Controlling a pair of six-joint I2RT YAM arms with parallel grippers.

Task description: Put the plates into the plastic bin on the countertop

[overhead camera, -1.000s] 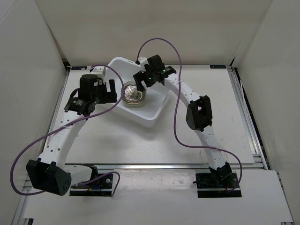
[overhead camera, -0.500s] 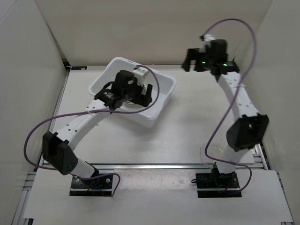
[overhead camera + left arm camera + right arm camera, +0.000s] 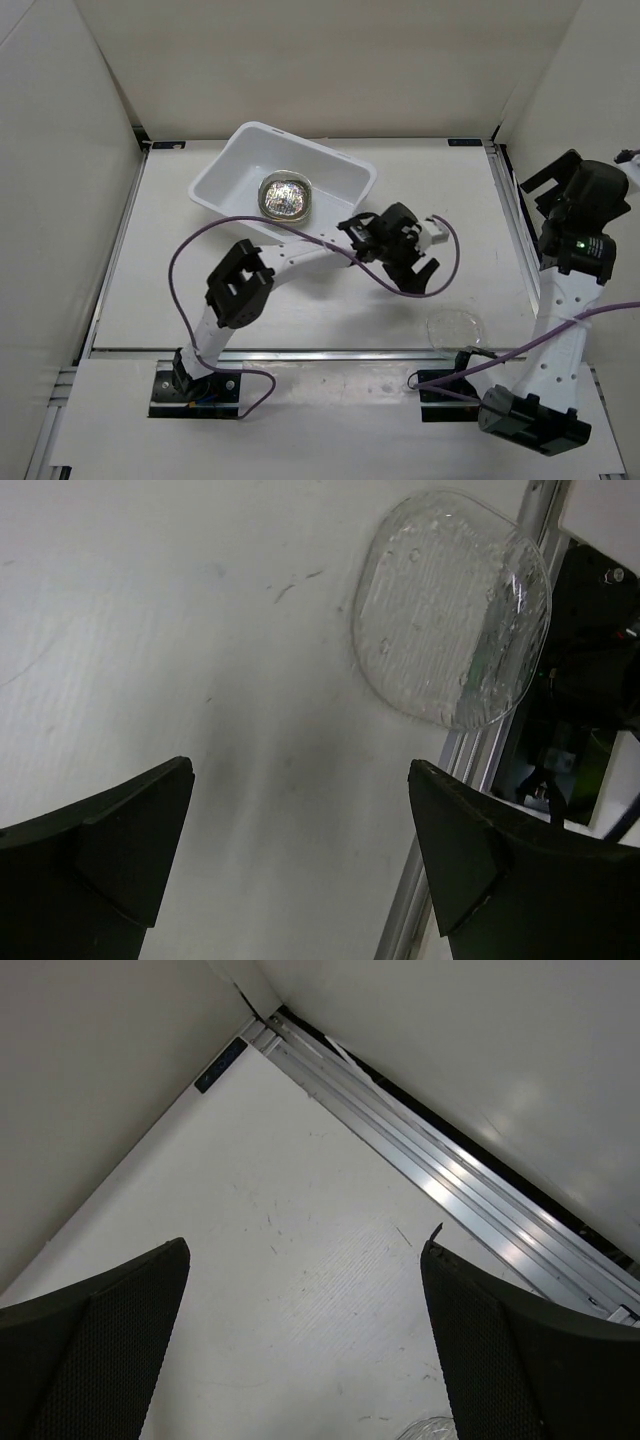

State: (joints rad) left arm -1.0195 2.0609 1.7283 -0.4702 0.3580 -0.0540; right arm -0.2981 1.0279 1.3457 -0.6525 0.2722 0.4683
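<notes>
Jaws spread wide over the table (image 3: pixel 180 620); clear plate (image 3: pixel 450 605) lies ahead and right of them, against the metal rail (image 3: pixel 432 900).

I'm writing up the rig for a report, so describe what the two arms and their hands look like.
The left arm and right arm have white links, black joint blocks and black bases. A purple cable loops along each. The left hand and right hand are black with broad wedge-shaped fingers.

1. We see our left arm (image 3: pixel 300 252) and right arm (image 3: pixel 556 318) as white links with black joint housings.
2. Purple cables (image 3: pixel 176 268) loop from each.
3. At 3 o'clock, a green light (image 3: pixel 578 243) glows.
</notes>
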